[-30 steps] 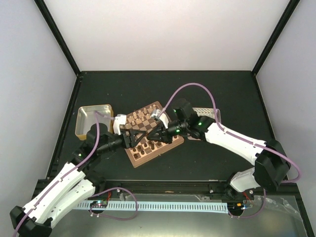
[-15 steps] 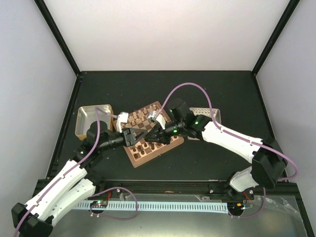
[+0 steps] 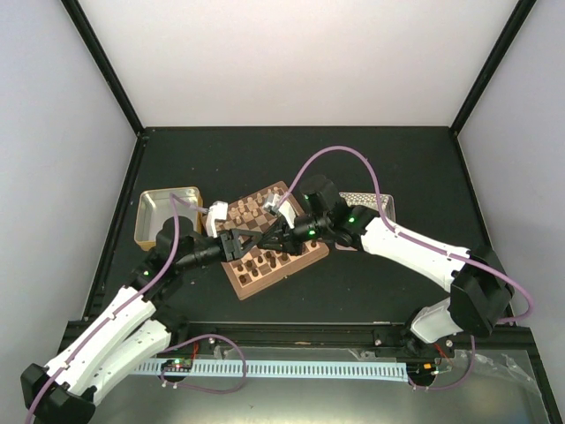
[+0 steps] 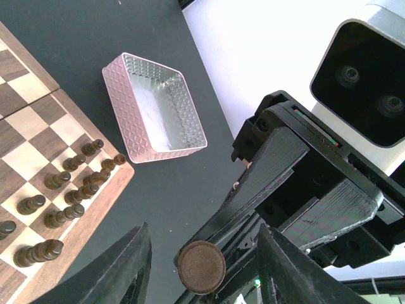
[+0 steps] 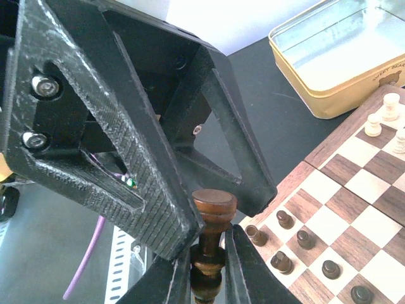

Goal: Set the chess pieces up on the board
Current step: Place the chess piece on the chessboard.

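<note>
One dark chess piece (image 5: 215,206) is clamped in the right fingers (image 5: 247,275), its flat end facing the left fingers (image 4: 130,266), which straddle it apart without touching, above the board (image 3: 248,286).

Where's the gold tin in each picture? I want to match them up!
Top view: the gold tin is on the left side, to the left of the board.
Left wrist view: not in it; the tin there is the pink-sided tin.
Right wrist view: the gold tin is in the upper right corner, past the board's corner.
Shared landmark: the board shows in all three, at left in the left wrist view and lower right in the right wrist view.
</note>
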You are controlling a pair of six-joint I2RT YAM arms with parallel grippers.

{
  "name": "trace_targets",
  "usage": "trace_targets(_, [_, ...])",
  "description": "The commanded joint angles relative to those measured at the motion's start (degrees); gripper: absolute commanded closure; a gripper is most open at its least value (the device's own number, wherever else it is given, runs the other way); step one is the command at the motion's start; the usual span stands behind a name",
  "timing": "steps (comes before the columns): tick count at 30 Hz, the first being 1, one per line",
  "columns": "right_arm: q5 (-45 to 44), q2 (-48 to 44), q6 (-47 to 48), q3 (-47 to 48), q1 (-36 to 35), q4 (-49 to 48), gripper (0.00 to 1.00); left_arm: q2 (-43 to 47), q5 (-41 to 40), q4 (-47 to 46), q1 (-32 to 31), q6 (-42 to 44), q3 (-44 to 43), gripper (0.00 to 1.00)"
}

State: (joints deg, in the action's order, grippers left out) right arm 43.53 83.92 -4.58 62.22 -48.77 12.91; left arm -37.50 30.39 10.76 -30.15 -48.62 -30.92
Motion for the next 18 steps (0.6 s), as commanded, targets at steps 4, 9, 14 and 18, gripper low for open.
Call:
trace_targets(4, [-0.3,-1.2,-0.2,0.1,-0.1,-3.2,0.91,-0.4,-0.1,1.3,0.5,0.5,-0.1,0.64])
trace_targets(9, [-0.1,-1.2,-0.2,0.1,-0.1,-3.5,0.91,-1.5,1.6,0.5,0.7,-0.2,-0.2,0.81])
trace_targets(14, [-0.4,-2.4,-3.2,-0.8,0.1,-5.7,0.82,-2.0,2.9,-0.8,0.9,-0.4,-0.3,0.91])
trace_targets(18, [-0.1,-7.6,-13.8,-5.4,1.8,-15.0,0.55,-0.8,2.3,-4.1,1.1,-2.2,-0.9,0.91])
